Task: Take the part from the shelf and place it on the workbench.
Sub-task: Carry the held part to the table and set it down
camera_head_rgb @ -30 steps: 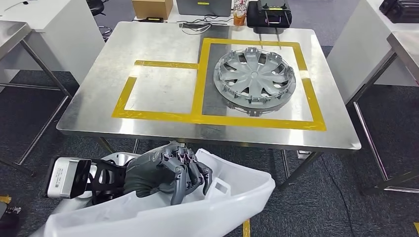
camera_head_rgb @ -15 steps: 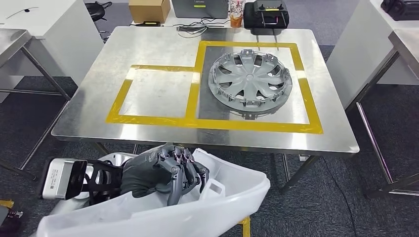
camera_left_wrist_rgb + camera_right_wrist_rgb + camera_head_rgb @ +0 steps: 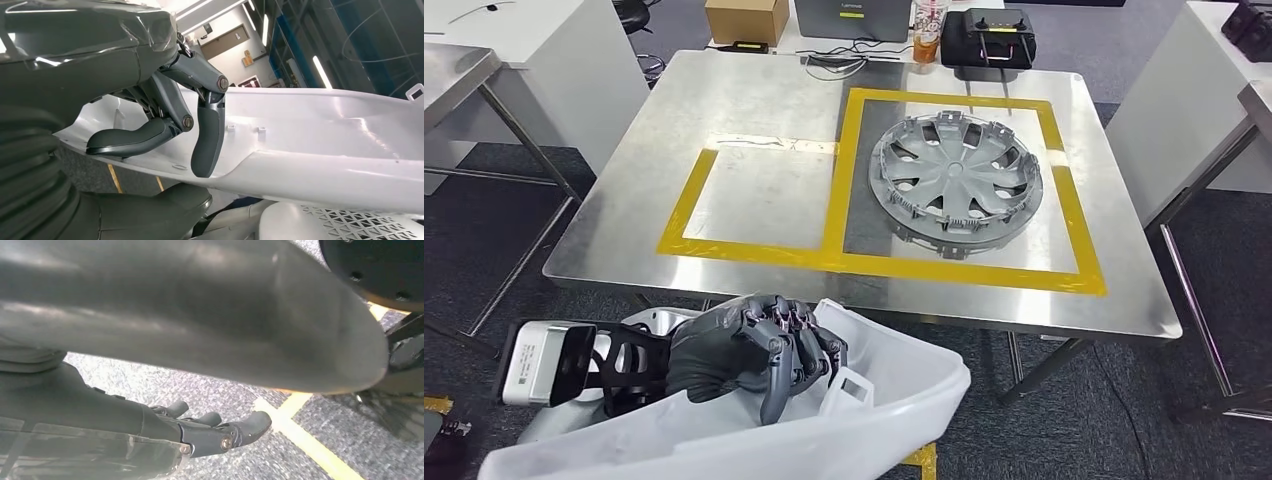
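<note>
My left hand (image 3: 759, 350) grips the rim of a large white plastic part (image 3: 894, 400), which I hold low in front of my body, short of the workbench's near edge. In the left wrist view its fingers (image 3: 206, 131) curl over the part's white inner wall (image 3: 325, 130). The steel workbench (image 3: 754, 100) stands ahead, marked with yellow tape (image 3: 686, 205) in two rectangles. A grey hubcap (image 3: 955, 178) lies in the larger right rectangle, and nothing lies in the left one. My right hand (image 3: 220, 432) hangs over the carpet with its fingers stretched out, holding nothing.
A cardboard box (image 3: 746, 18), an orange cup (image 3: 926, 40) and a black case (image 3: 989, 35) sit along the workbench's far edge. Other steel tables stand at the left (image 3: 454, 70) and right (image 3: 1259, 100). A yellow line (image 3: 300, 440) crosses the carpet.
The whole picture has shifted, so the camera moved: the workbench now sits a little lower and further right. My left hand keeps the same hold on the white part.
</note>
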Robot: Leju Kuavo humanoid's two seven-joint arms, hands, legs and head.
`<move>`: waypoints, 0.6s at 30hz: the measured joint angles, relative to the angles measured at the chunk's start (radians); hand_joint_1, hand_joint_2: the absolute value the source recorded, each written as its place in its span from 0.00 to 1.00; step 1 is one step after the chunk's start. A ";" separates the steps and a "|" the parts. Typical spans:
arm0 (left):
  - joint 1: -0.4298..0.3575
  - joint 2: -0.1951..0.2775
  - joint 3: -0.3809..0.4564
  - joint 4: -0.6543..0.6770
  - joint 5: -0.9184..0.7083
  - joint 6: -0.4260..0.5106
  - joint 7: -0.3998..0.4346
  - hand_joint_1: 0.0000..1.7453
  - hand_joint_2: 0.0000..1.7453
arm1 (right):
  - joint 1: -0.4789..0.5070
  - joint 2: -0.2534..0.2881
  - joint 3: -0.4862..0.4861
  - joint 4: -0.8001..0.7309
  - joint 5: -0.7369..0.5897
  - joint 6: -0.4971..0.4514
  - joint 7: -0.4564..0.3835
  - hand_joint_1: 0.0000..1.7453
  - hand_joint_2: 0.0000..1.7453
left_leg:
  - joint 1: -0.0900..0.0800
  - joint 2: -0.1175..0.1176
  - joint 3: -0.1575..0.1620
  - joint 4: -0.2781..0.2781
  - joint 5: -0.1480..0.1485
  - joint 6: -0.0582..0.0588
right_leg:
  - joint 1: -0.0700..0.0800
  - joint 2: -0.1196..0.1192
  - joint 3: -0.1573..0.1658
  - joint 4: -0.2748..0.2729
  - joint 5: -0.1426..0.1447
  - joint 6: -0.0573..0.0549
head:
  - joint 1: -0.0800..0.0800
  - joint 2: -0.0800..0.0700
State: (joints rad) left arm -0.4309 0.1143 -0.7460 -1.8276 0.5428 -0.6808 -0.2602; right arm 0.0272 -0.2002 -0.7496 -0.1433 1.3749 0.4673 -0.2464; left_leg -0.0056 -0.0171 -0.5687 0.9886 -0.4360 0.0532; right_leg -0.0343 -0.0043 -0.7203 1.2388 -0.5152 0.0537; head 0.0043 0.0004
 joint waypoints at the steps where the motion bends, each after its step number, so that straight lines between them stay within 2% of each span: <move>1: 0.000 0.000 0.000 0.000 0.000 -0.001 0.000 1.00 1.00 | 0.001 -0.001 0.000 0.000 0.001 -0.001 -0.003 0.00 0.00 | 0.001 -0.003 0.005 0.005 -0.009 -0.006 | -0.004 0.000 0.030 -0.075 0.038 0.012 | 0.000 0.000; 2: 0.000 0.000 0.000 0.000 0.000 -0.001 0.000 1.00 1.00 | 0.001 -0.001 0.000 0.000 0.001 -0.002 -0.006 0.00 0.00 | 0.000 -0.005 0.006 0.013 -0.019 -0.012 | -0.006 0.001 0.060 -0.140 0.066 0.018 | 0.001 0.000; 3: 0.000 0.000 0.000 0.000 0.000 -0.002 0.000 1.00 1.00 | 0.001 -0.002 0.000 0.000 0.001 -0.002 -0.009 0.00 0.00 | -0.002 -0.006 0.006 0.022 -0.031 -0.019 | -0.007 0.001 0.082 -0.186 0.083 0.014 | 0.002 0.000; 4: -0.001 0.000 0.000 0.000 0.000 -0.003 0.001 1.00 1.00 | 0.000 -0.002 0.000 0.000 0.001 -0.002 -0.011 0.00 0.00 | -0.004 -0.006 0.004 0.028 -0.041 -0.023 | -0.006 0.001 0.093 -0.207 0.087 0.005 | 0.003 0.000; 6: -0.002 0.000 0.001 -0.001 0.000 -0.005 0.002 1.00 1.00 | -0.001 -0.001 0.000 0.000 0.002 -0.003 -0.014 0.00 0.00 | -0.002 -0.007 0.006 0.032 -0.055 -0.029 | -0.003 0.002 0.098 -0.208 0.077 -0.020 | 0.003 0.000; 8: -0.003 0.000 0.002 -0.004 0.000 -0.005 0.002 1.00 1.00 | 0.000 0.000 0.000 0.000 0.002 -0.003 -0.014 0.00 0.00 | 0.004 -0.001 0.002 0.052 -0.068 -0.037 | -0.003 0.003 0.109 -0.208 0.069 -0.035 | 0.002 0.000; 9: -0.003 -0.001 0.002 -0.006 0.000 -0.005 0.002 1.00 1.00 | 0.000 0.000 0.000 0.000 0.002 -0.003 -0.014 0.00 0.00 | 0.006 0.002 -0.015 0.088 -0.083 -0.042 | -0.005 0.003 0.117 -0.208 0.064 -0.042 | 0.001 0.000; 10: -0.003 0.000 0.002 -0.008 0.000 -0.005 0.002 1.00 1.00 | 0.000 -0.001 0.000 0.000 0.002 -0.003 -0.014 0.00 0.00 | 0.008 0.007 -0.046 0.146 -0.105 -0.048 | -0.003 0.003 0.124 -0.209 0.058 -0.047 | 0.001 0.000; 12: -0.002 0.000 0.002 -0.008 0.000 -0.005 0.002 1.00 1.00 | 0.000 -0.001 0.000 0.000 0.002 -0.003 -0.014 0.00 0.00 | 0.010 0.011 -0.137 0.286 -0.145 -0.054 | 0.000 0.003 0.139 -0.208 0.044 -0.051 | 0.000 0.000; 13: -0.001 0.001 0.002 -0.008 0.000 -0.005 0.002 1.00 1.00 | 0.001 -0.001 0.000 0.000 0.002 -0.003 -0.014 0.00 0.00 | 0.009 0.012 -0.175 0.330 -0.146 -0.053 | 0.002 0.003 0.147 -0.209 0.037 -0.051 | 0.000 0.000; 14: 0.000 0.001 0.002 -0.008 0.000 -0.005 0.002 1.00 1.00 | 0.001 -0.001 0.000 0.000 0.002 -0.003 -0.014 0.00 0.00 | 0.009 0.012 -0.194 0.336 -0.126 -0.048 | 0.005 0.004 0.157 -0.209 0.029 -0.052 | 0.000 0.000; 15: 0.000 0.001 0.002 -0.008 0.000 -0.004 0.002 1.00 1.00 | 0.001 0.000 0.000 0.000 0.002 -0.003 -0.014 0.00 0.00 | 0.006 0.012 -0.190 0.299 -0.085 -0.040 | 0.008 0.004 0.168 -0.209 0.021 -0.052 | 0.000 0.000; 17: -0.002 0.001 0.002 -0.009 0.000 -0.004 0.002 1.00 1.00 | 0.001 0.004 0.000 0.001 0.003 -0.004 -0.015 0.00 0.00 | -0.008 0.012 -0.141 0.153 0.008 -0.008 | 0.013 0.004 0.190 -0.213 0.005 -0.051 | 0.001 0.000; 18: -0.004 0.000 0.003 -0.009 0.000 -0.004 0.002 1.00 1.00 | 0.000 0.005 0.000 0.001 0.003 -0.005 -0.015 0.00 0.00 | -0.017 0.015 -0.115 0.090 0.036 0.006 | 0.014 0.004 0.199 -0.217 -0.002 -0.049 | 0.002 0.000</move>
State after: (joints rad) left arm -0.4345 0.1145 -0.7434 -1.8364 0.5427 -0.6847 -0.2586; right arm 0.0274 -0.1948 -0.7497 -0.1425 1.3780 0.4620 -0.2618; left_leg -0.0223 -0.0017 -0.6839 1.0788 -0.3998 0.0596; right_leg -0.0199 -0.0002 -0.5210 1.0219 -0.5173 0.0046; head 0.0061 0.0004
